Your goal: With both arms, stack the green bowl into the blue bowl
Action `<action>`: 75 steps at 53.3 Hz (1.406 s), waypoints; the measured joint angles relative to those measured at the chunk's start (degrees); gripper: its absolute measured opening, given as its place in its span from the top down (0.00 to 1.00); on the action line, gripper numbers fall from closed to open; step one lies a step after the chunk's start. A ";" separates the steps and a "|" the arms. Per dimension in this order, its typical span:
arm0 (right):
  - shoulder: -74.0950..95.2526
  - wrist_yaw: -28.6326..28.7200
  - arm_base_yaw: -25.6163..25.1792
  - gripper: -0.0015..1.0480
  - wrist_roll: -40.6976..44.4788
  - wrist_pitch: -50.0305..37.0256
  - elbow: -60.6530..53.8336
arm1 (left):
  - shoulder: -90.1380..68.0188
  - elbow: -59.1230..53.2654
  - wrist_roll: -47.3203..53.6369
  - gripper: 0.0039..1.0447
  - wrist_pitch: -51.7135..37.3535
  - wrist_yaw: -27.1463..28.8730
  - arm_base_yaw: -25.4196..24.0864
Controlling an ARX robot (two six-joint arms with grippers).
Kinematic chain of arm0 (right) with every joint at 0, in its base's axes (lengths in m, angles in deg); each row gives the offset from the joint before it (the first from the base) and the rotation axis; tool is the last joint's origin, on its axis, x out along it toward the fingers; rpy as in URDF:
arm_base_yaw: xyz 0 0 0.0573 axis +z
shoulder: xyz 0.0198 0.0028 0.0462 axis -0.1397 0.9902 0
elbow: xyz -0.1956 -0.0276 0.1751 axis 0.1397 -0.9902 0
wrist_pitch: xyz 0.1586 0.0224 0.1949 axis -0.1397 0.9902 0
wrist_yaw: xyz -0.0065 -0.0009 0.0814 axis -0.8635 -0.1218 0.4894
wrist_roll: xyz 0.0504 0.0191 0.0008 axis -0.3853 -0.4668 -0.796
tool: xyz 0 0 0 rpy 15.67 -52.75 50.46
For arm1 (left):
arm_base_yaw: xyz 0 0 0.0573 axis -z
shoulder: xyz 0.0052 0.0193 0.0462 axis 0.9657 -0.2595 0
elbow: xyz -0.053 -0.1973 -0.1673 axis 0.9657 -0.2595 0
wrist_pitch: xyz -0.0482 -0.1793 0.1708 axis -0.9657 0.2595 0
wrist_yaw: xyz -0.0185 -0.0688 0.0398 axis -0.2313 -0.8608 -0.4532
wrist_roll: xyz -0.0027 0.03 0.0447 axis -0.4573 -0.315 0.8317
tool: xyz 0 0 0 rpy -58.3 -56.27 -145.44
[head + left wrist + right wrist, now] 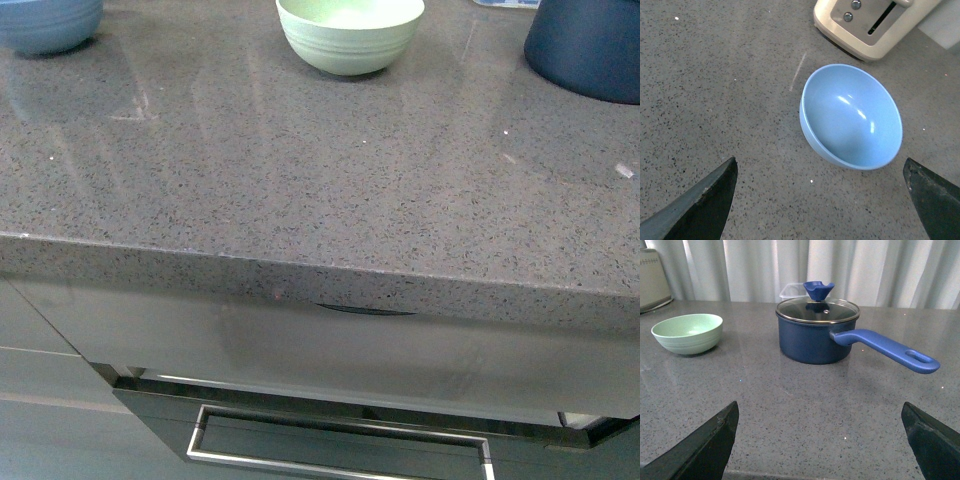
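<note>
Right wrist view: right fingers (707,442), apart and empty, should pinch the rim of the green bowl (687,333) upright on the tabletop (800,405) near the saucepan (812,340), while left fingers (705,202), likewise apart, steady the blue bowl (852,117).

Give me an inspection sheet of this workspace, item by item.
Surface: grey speckled countertop, faint smears and a few light specks.
Job's things: green bowl upright and empty; blue bowl upright and empty, standing apart to its left in the front view; not yet stacked.
Clutter: lidded dark blue saucepan; cream toaster near the blue bowl; clear container behind the saucepan.
Grippers: left gripper open by the blue bowl; right gripper open, facing the saucepan; both empty.
Cables: nothing seen.
Surroundings: pale curtains behind; drawer handle below the counter edge.
</note>
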State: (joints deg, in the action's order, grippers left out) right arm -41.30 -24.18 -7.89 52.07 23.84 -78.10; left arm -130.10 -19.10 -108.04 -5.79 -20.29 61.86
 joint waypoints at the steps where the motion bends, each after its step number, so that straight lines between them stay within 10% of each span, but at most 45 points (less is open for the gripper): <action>1: 0.00 0.00 0.00 0.10 0.02 0.00 0.00 | -0.87 1.29 -0.07 0.06 0.68 0.42 0.11; 75: 0.00 0.00 0.00 0.10 0.00 0.00 0.00 | -33.29 32.57 7.52 0.15 10.14 7.10 1.55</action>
State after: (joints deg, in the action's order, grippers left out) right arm -41.30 -24.18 -7.89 52.07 23.84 -78.10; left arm -163.38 13.46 -100.52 4.35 -13.19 63.41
